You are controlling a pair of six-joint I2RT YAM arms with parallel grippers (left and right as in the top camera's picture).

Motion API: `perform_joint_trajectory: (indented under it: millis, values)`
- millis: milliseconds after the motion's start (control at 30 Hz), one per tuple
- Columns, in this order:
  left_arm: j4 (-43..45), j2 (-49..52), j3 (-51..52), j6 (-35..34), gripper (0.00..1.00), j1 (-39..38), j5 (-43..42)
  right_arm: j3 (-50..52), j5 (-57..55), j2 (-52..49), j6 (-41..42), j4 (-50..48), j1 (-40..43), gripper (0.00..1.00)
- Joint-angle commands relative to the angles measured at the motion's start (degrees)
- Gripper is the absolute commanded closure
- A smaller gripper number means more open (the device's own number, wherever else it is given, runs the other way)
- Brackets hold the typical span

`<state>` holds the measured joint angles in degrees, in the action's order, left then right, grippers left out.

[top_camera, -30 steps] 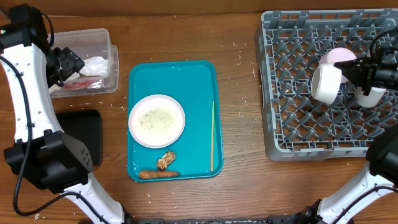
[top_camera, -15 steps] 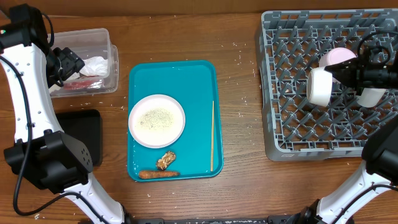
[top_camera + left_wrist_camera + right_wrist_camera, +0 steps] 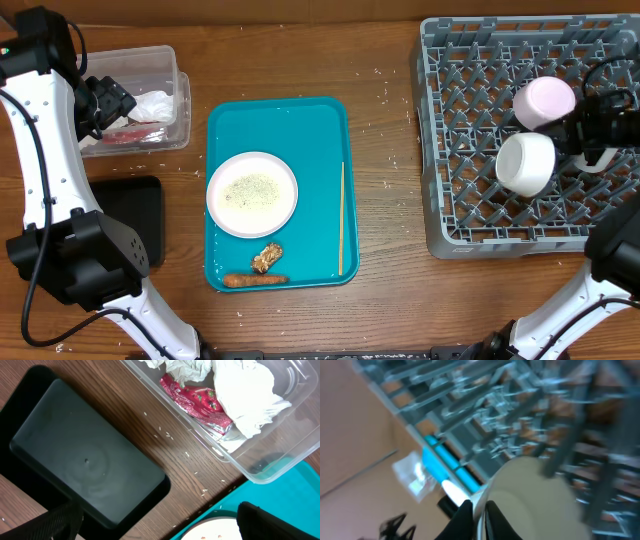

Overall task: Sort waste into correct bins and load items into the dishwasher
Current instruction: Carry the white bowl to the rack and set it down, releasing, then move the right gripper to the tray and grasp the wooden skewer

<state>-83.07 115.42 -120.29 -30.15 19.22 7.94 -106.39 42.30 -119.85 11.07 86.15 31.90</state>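
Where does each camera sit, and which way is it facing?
Overhead: above the table, straight down on teal tray and grey rack; both arms show.
Left wrist: down at black tray and clear tub; open left claw at bottom.
Right wrist: blurred, facing rack pegs; right claw on white bowl's rim.
Overhead and left wrist share the tub.

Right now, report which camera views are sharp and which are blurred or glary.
Overhead view: sharp and evenly lit, and the dish rack pegs are crisp. Left wrist view: in focus, with a soft sheen on the black tray and faint glare on the clear tub wall. Right wrist view: heavily smeared; the rack bars streak and the white dish has no clean edge.
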Motion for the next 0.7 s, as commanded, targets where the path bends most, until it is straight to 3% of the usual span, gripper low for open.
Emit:
perform_joint_trajectory:
  millis: [0,133,367,667]
  values:
    - [0.0,0.6,0.2,-1.4,0.0,-0.2,-0.3,-0.9,-7.7,1.2,1.2,0.1,0.8,0.82]
    - [0.0,0.6,0.2,-1.4,0.0,-0.2,-0.3,-4.2,-13.2,1.9,2.5,0.8,1.0,0.78]
    - [0.0,0.6,0.2,-1.4,0.0,-0.2,-0.3,-14.1,-24.0,2.5,4.2,5.9,1.1,0.56]
    - [0.0,0.6,0.2,-1.4,0.0,-0.2,-0.3,-25.2,-24.7,4.1,4.2,10.9,0.2,0.55]
